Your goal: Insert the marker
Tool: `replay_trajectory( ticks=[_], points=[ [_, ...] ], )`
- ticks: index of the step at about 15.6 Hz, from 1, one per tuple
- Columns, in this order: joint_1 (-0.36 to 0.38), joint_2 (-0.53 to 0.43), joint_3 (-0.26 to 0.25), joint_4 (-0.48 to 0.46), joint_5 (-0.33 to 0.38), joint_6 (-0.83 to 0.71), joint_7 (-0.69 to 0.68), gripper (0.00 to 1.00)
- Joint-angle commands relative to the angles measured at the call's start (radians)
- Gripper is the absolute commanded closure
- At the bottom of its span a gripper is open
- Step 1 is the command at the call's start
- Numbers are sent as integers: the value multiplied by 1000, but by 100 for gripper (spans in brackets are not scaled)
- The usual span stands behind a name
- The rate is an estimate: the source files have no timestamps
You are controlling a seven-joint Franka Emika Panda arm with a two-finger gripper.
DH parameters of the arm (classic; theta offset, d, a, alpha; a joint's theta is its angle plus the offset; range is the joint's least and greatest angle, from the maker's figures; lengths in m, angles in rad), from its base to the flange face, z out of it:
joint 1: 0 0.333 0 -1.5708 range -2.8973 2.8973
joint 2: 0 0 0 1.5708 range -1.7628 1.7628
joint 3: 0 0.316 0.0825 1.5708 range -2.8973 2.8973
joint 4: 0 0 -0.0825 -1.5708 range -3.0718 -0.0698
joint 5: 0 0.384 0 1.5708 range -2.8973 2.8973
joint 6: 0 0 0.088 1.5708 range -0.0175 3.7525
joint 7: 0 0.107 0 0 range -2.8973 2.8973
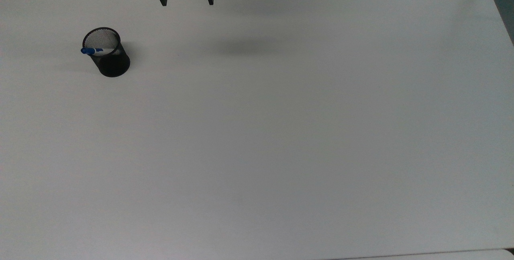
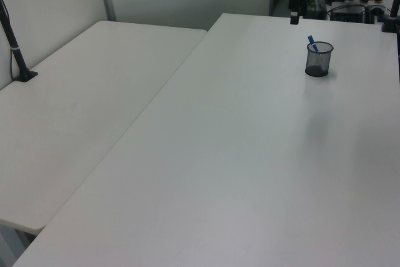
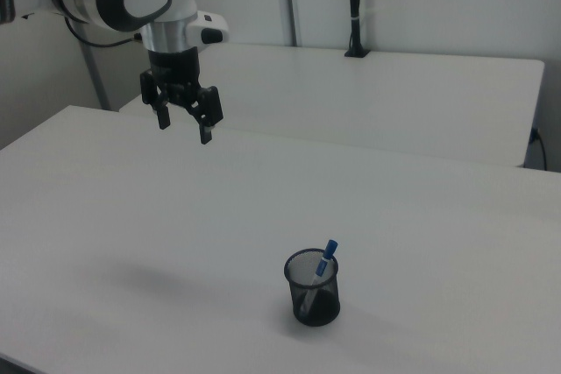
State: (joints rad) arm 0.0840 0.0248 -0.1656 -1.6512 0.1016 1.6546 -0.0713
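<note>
The marker (image 3: 323, 274) stands tilted inside the black mesh cup (image 3: 313, 290) — the gripper (image 3: 184, 128) hangs well apart, fingers spread, empty.

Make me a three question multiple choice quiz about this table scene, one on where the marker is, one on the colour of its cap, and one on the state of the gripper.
1. Where is the marker?
A. Lying flat on the table
B. Standing in the cup
C. Held by the gripper

2. What colour is the marker's cap?
A. Red
B. Green
C. Blue

3. What state is the gripper in?
A. Open, holding nothing
B. Shut on the marker
C. Shut on the cup

Answers:
1 B: the marker leans inside the black mesh cup, its cap sticking above the rim.
2 C: the cap is blue.
3 A: the gripper hangs above the table away from the cup, its fingers spread apart with nothing between them.
</note>
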Motion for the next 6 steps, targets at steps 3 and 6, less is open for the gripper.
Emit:
replay_trajectory(
  ticks=[3, 6],
  points=[
    [-16, -19, 14, 1, -29, -25, 15, 0],
    [-23, -19, 12, 2, -31, -26, 39, 0]
  ],
)
